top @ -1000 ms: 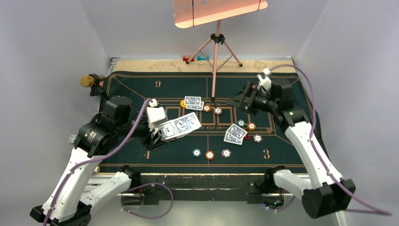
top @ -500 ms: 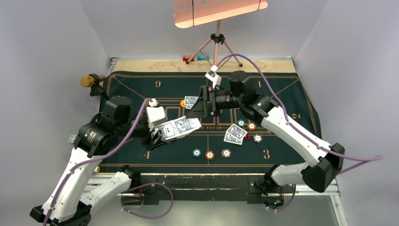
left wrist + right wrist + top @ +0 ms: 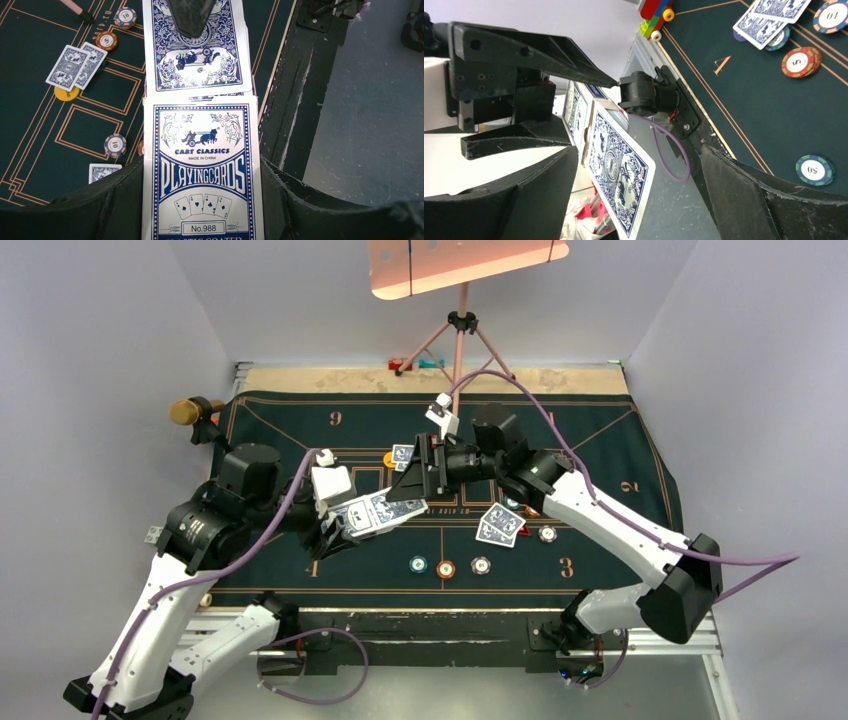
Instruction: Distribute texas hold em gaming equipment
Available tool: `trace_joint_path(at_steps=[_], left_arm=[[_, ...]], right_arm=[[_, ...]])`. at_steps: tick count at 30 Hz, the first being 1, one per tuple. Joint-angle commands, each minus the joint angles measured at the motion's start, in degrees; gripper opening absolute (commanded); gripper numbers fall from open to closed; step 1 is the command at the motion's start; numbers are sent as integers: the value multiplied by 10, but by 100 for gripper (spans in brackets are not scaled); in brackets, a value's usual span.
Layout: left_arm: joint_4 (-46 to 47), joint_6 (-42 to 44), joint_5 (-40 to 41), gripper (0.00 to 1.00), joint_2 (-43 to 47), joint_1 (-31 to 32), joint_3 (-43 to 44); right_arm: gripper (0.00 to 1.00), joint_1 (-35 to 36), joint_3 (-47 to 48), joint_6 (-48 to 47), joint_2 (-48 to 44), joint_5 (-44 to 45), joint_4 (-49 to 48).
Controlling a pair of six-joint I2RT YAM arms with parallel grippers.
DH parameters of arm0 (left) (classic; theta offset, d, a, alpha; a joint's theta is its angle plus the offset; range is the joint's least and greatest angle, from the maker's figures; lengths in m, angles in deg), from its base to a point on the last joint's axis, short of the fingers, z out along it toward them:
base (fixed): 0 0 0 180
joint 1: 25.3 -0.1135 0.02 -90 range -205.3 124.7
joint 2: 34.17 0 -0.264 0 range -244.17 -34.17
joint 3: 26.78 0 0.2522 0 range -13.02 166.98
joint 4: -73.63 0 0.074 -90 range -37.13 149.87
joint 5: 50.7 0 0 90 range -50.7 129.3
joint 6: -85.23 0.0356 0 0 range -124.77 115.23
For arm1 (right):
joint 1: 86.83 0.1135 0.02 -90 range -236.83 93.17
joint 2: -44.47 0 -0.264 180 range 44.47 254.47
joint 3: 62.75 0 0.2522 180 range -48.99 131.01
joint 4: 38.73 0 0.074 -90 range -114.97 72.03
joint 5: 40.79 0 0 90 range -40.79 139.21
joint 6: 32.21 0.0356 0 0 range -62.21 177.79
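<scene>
My left gripper (image 3: 338,523) is shut on a blue and white playing-card box (image 3: 372,512) and holds it above the mat's left middle. In the left wrist view (image 3: 202,205) the box (image 3: 202,175) fills the jaws, and a blue-backed card (image 3: 197,47) sticks out of its far end. My right gripper (image 3: 408,483) is open. Its jaws stand on either side of that card (image 3: 619,170), with a gap showing on both sides. Two card pairs lie on the mat (image 3: 404,455) (image 3: 500,525). Three chips (image 3: 445,568) lie in a row near the front.
The green felt mat (image 3: 600,560) covers the table. A yellow disc (image 3: 389,458) lies by the far card pair, and more chips (image 3: 547,533) by the right pair. A pink tripod (image 3: 458,350) stands at the back. Coloured bricks (image 3: 654,12) lie beyond the mat's edge.
My right arm has swung left from the mat's right side to the card box, and its open jaws now stand round the protruding card. My left gripper has held still.
</scene>
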Motion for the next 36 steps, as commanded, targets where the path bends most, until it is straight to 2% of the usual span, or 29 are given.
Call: trace_joint_path(at_steps=[1,7,14,20,30,34,36], left_arm=[[24,-11,-17,0,2,-4,28],[25,-11,-17,0,2,-3,28],[24,-10,-18,0,3,-3,29],[23,-10,-18,0,5,-3,31],[26,-12,-18,0,7,-3,27],[29,-14,-18,0,5,-4,26],[30,-14,-16,0,5,-3,27]], right_arm=[[98,16,-8,10,-3,-3,-37],[98,17,-13,6,-7,3,-25],[79,17,6,-32,-15,48,45],[69,17,32,-56,-20,86,87],[66,17,54,-59,-43,108,93],[78,18,34,-26,-41,68,36],[80,22,22,-10,-39,62,8]])
